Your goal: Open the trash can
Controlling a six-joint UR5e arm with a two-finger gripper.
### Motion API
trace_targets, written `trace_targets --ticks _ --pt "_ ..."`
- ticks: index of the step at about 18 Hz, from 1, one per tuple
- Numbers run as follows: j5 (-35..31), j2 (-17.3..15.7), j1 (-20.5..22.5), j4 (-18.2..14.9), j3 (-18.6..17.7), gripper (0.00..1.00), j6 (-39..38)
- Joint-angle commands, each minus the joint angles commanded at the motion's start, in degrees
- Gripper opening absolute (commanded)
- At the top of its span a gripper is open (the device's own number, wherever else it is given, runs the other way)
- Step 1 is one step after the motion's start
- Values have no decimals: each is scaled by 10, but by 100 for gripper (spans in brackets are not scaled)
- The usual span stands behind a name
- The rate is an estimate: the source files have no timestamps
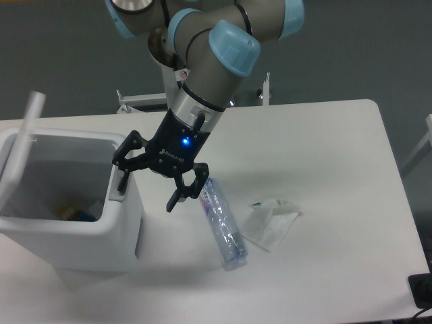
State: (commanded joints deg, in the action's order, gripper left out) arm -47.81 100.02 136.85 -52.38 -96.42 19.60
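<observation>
The trash can [81,236] is a large boxy white bin at the left of the table. Its lid [20,152] stands raised at the far left side, so the inside is open to view. A grey tab [119,194] sits on its right rim. My gripper [150,190] is open and empty, pointing down just right of that rim. Its left finger [124,177] is over the tab; I cannot tell whether it touches.
A clear plastic bottle [223,226] lies on the white table [324,148] just right of the gripper. A crumpled clear wrapper [271,219] lies beside it. Some colourful items [74,214] lie in the bin. A black object [422,290] is at the lower right corner.
</observation>
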Motion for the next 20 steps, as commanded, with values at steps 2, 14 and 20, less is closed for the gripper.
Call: trace_targets --ticks 2,14,20 --pt "0 -2 1 -1 10 100 0" --pt "-1 -5 95 1 43 100 33" --pt "-2 15 162 -1 47 100 132"
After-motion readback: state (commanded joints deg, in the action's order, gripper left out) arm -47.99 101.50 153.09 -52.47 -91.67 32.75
